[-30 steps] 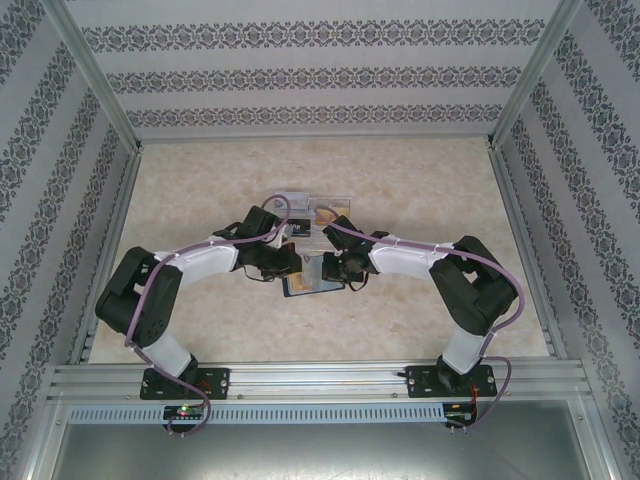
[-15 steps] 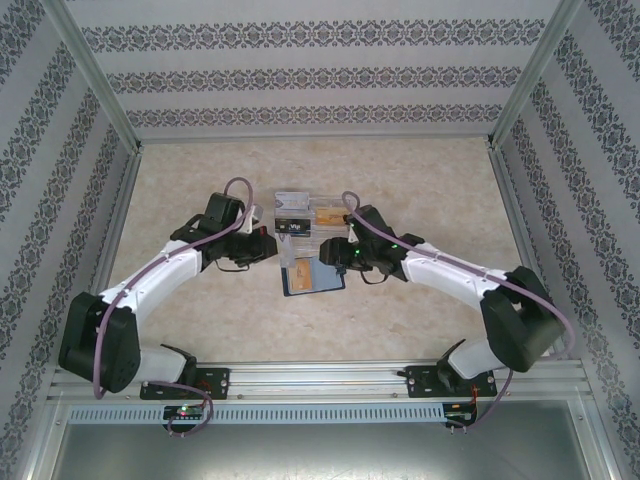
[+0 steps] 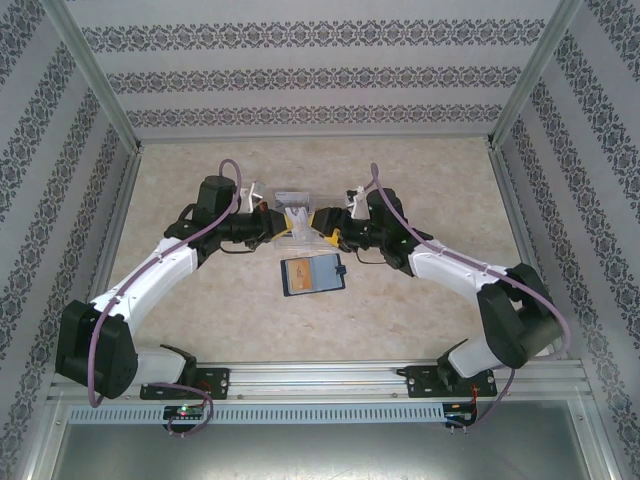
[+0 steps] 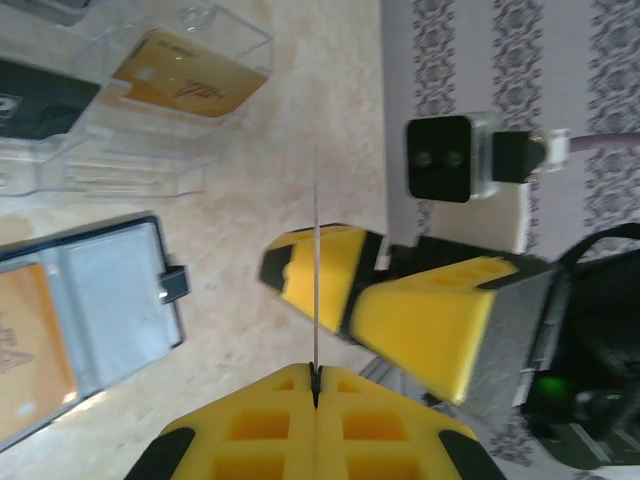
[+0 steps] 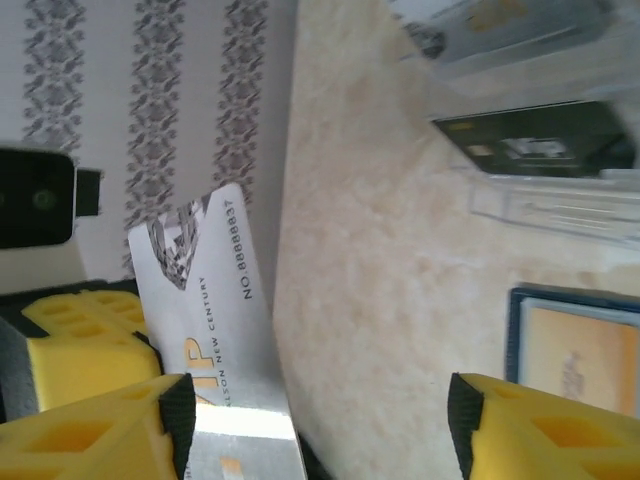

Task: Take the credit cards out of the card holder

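The card holder lies open on the table, a yellow-orange credit card in its left pocket. My left gripper is shut on a silvery-white credit card, seen edge-on in the left wrist view, held in the air near the clear box. My right gripper faces it with its jaws wide open; the card lies along its left finger. In the top view the left gripper and right gripper meet just behind the card holder.
The clear plastic compartment box stands behind the card holder, with an orange card and a black card in its compartments. Patterned walls and metal rails enclose the table on three sides.
Both arms have risen from the card holder and moved back toward the clear box. The right gripper has opened and let go of the card holder, while the left gripper keeps the silvery card.
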